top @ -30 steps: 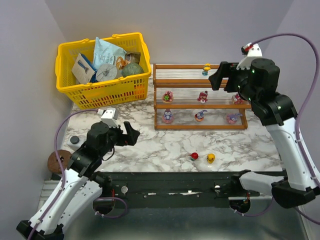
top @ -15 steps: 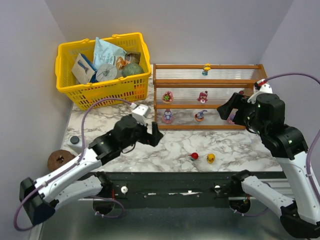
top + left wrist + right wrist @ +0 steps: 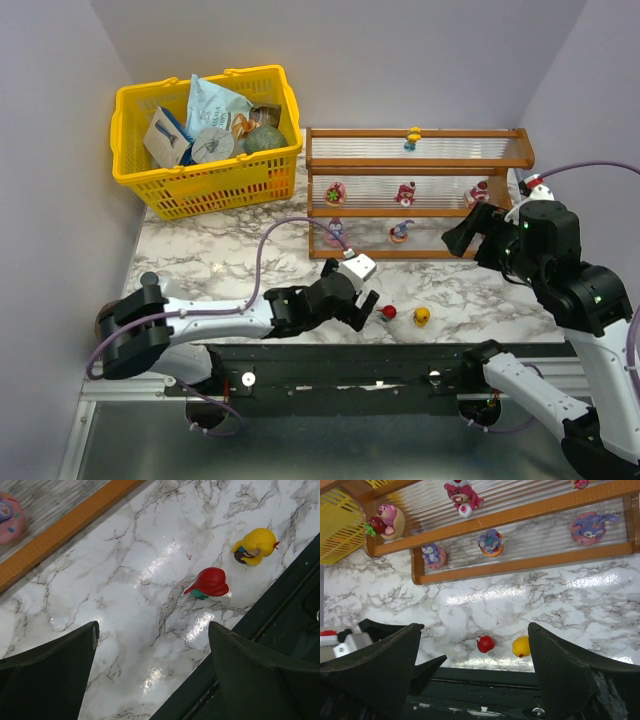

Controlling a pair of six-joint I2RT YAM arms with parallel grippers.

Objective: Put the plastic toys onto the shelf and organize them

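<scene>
Left hand (image 3: 153, 630): fingers spread wide with nothing between them, low over the desk (image 3: 250, 262) near its front edge
Right hand (image 3: 475, 626): fingers also wide apart, holding nothing; it hangs in the air in front of the right end of the shelf (image 3: 460, 133)
Red toy (image 3: 210, 582): on the marble near the desk's front edge, just ahead of the left hand's open fingers and apart from both
Yellow toy (image 3: 255, 545): just beside the red one, on its right in the top view, not touching it
Shelf: at the back of the desk, right of the yellow basket (image 3: 130, 172)
Top tier: one small figure (image 3: 413, 138) near the middle
Middle tier: three pink and red figures spaced along it, left, centre and right
Bottom tier: three purple figures, likewise spaced, the right one partly hidden behind the right hand in the top view
Yellow basket: holds packets and round containers
</scene>
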